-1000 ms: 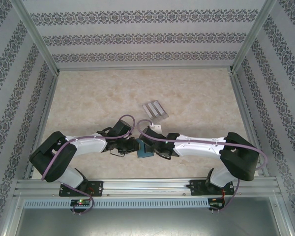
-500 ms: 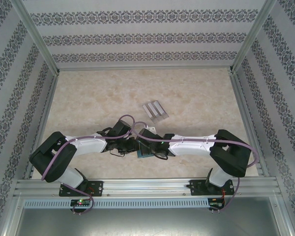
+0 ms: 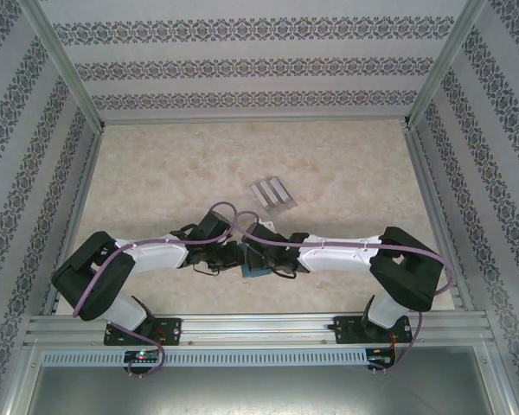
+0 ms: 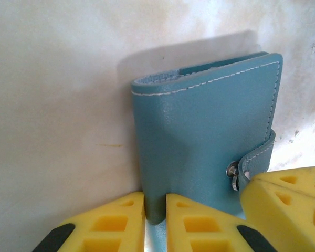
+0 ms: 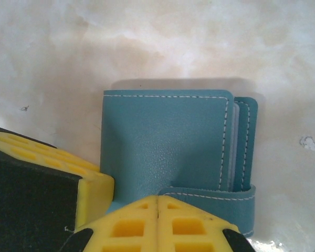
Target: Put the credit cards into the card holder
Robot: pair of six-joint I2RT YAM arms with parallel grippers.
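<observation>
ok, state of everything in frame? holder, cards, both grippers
card holder: folded shut, strap tab wrapped round its open edge.
grey cards: lying side by side on the table, outside the holder.
left gripper: jaws shut on the card holder's edge.
right gripper: jaws shut at the end of the strap tab.

Card holder (image 4: 199, 142) teal-blue leather, white stitching along the edges, small silver snap at the tab, paler grey-blue inner edge. Left tool (image 4: 155, 210) pads bright yellow with a grid of recesses, black patches at the outer corners; right tool (image 5: 157, 215) same yellow, same black corners. Desk (image 3: 346, 164) cream-beige, marbled blotches. Cards (image 3: 272, 194) plain grey. Walls (image 3: 251, 60) white with bands of grey-purple floral ornament. Left arm (image 3: 151, 253) and right arm (image 3: 346, 255) white shells, black joints; cable (image 3: 221, 206) purple. Frame rails (image 3: 259, 327) silver.
</observation>
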